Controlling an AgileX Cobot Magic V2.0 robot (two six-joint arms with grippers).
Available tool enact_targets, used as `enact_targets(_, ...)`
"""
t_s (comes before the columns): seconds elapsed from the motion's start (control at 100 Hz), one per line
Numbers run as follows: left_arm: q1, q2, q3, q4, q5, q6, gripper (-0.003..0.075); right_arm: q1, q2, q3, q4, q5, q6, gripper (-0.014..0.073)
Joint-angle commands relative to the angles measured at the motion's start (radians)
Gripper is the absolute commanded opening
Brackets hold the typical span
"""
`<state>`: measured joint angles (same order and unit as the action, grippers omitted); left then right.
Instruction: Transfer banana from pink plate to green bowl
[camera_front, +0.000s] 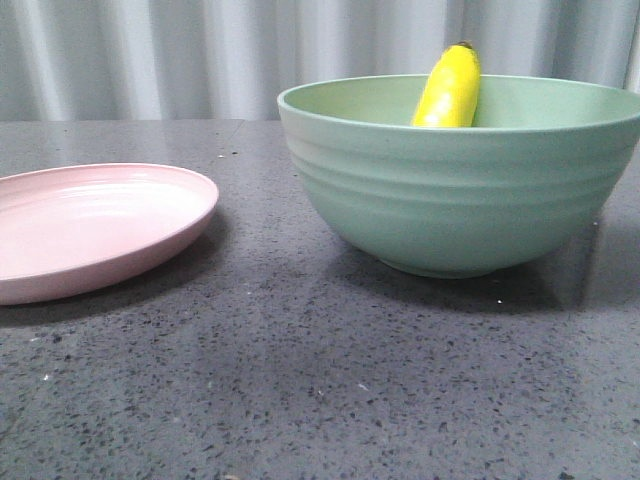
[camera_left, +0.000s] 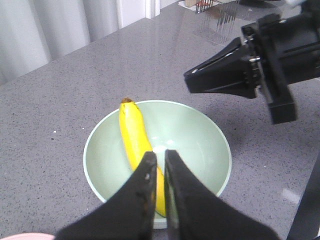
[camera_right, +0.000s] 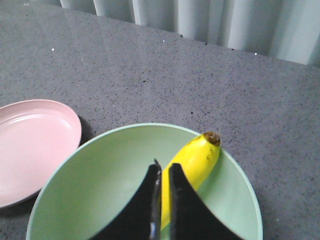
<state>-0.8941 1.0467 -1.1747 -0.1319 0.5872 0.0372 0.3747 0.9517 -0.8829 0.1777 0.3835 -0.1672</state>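
1. Yellow and smooth, the banana (camera_front: 449, 88) lies inside the green bowl (camera_front: 455, 200). In the front view we see its dark-tipped end leaning on the far inner wall and rising above the rim.
2. In the left wrist view, we see the banana (camera_left: 136, 145) running from the bowl's rim down across the floor of the green bowl (camera_left: 200, 137), its dark tip at the rim.
3. The pink plate (camera_front: 95, 225) sits on the grey speckled table (camera_front: 300, 390) to the left of the bowl, apart from it, with nothing on it.
4. We observe the left gripper (camera_left: 159, 170) above the bowl with its two fingers nearly together, only a thin slit between them, and nothing clamped in that slit.
5. We observe the right gripper (camera_right: 163, 177) likewise above the bowl, fingers almost closed with a narrow gap, clasping nothing. The banana (camera_right: 195, 160) lies below it, not touched.
6. The right arm's black gripper body (camera_left: 250, 70) appears in the left wrist view, off to one side of the bowl, above the table.
7. A pale pleated curtain (camera_front: 200, 50) hangs behind the table.
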Motion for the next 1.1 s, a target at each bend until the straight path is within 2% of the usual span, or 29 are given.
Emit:
enact_targets(0.0, -0.002, -0.043, -0.003, -0.007, -0.084, 0.004, -0.0020, -0.006, -0.058, -0.029, -0.009, -0.001, -0.008, -0.0065)
enact_targets(0.17, -0.002, -0.135, 0.095, -0.016, -0.137, 0.004, -0.0020, -0.006, -0.175, 0.009, -0.009, 0.030, -0.008, -0.0065)
enact_targets(0.34, -0.002, -0.288, 0.265, -0.016, -0.234, 0.004, -0.0020, -0.006, -0.344, 0.115, -0.009, 0.003, -0.008, -0.0065)
enact_targets(0.57, -0.002, -0.540, 0.510, -0.016, -0.399, 0.004, -0.0020, -0.006, -0.589, 0.314, -0.016, -0.159, -0.008, -0.0065)
enact_targets(0.79, -0.002, -0.742, 0.674, -0.016, -0.406, 0.004, -0.0020, 0.022, -0.764, 0.471, -0.028, -0.253, -0.008, -0.0065)
enact_targets(1.089, -0.002, -0.875, 0.779, -0.016, -0.402, 0.004, -0.0020, 0.022, -0.824, 0.549, -0.028, -0.214, -0.008, -0.0065)
